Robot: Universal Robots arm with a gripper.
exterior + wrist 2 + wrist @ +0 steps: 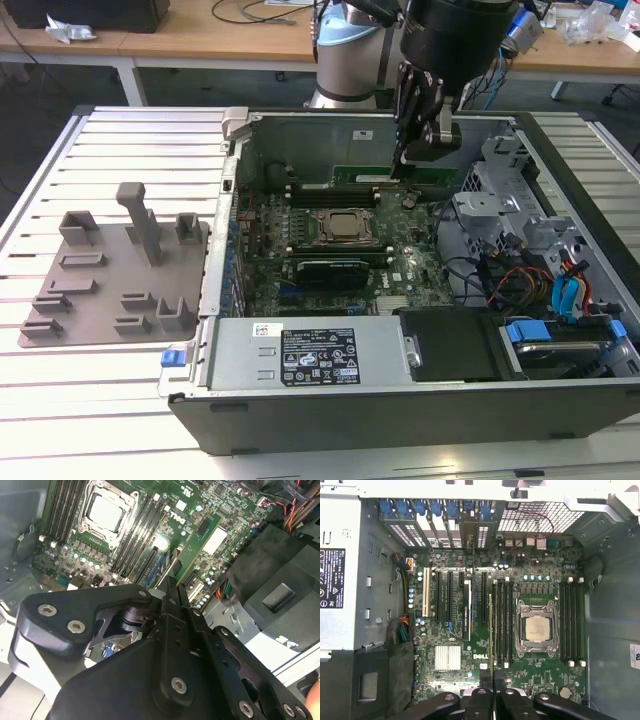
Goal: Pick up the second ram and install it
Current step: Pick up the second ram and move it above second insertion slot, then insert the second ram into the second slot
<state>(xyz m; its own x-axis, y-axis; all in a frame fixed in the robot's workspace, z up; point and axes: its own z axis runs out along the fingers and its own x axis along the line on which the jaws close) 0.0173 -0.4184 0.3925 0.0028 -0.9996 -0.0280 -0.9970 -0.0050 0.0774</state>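
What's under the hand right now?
The second ram, clamped in the hand, is over the memory slots of the motherboard; what lies directly beneath the stick is covered.

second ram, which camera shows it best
The second wrist view: the second ram shows its flat green face, held in the end effector. The first wrist view catches it edge-on; the exterior view, a green strip beside the end effector.
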